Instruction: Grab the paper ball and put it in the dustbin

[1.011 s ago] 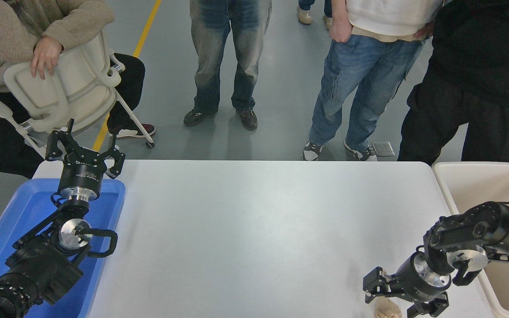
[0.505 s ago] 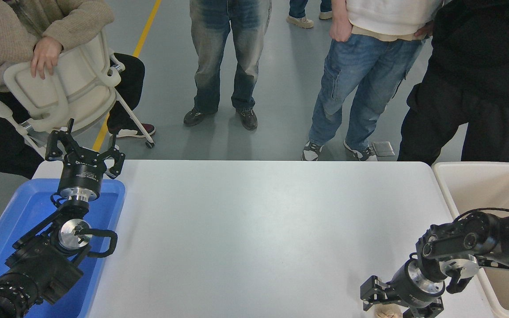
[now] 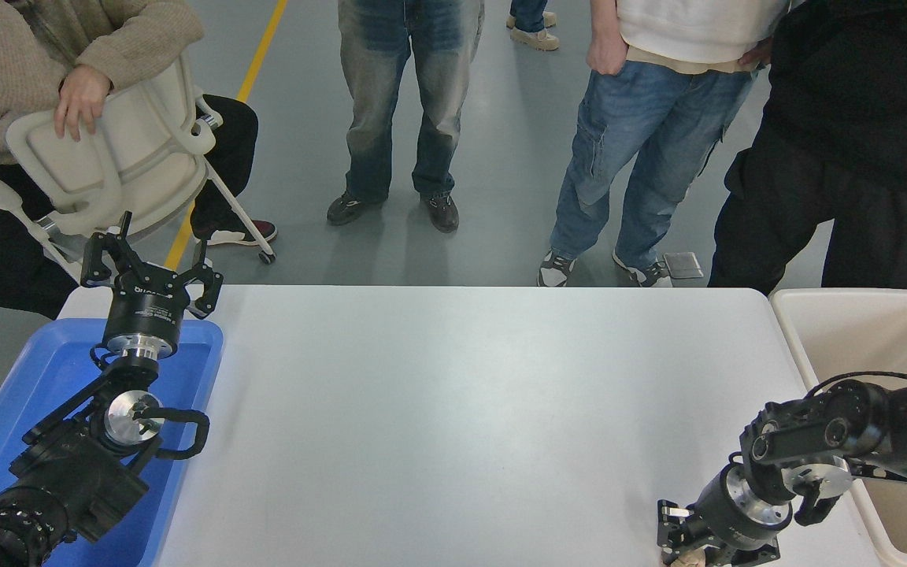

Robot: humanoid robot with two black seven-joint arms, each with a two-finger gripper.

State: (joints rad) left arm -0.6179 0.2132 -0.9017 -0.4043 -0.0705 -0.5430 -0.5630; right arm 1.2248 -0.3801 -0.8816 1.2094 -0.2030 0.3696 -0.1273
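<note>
The paper ball (image 3: 683,560) is a small tan wad at the near edge of the white table (image 3: 461,409); only its top shows at the picture's bottom edge. My right gripper (image 3: 697,547) points down and toward the camera, with its fingers closed in on the ball. The cream dustbin (image 3: 789,324) stands just off the table's right end, beside my right arm. My left gripper (image 3: 151,274) is open and empty, parked above the far end of the blue tray.
A shallow blue tray (image 3: 44,370) lies at the table's left end under my left arm. Several people stand along the far side. One person at the top left holds a white chair (image 3: 119,157).
My right gripper has sunk lower toward the near edge over the paper ball, and its fingers have drawn together around it. The left arm has not moved.
</note>
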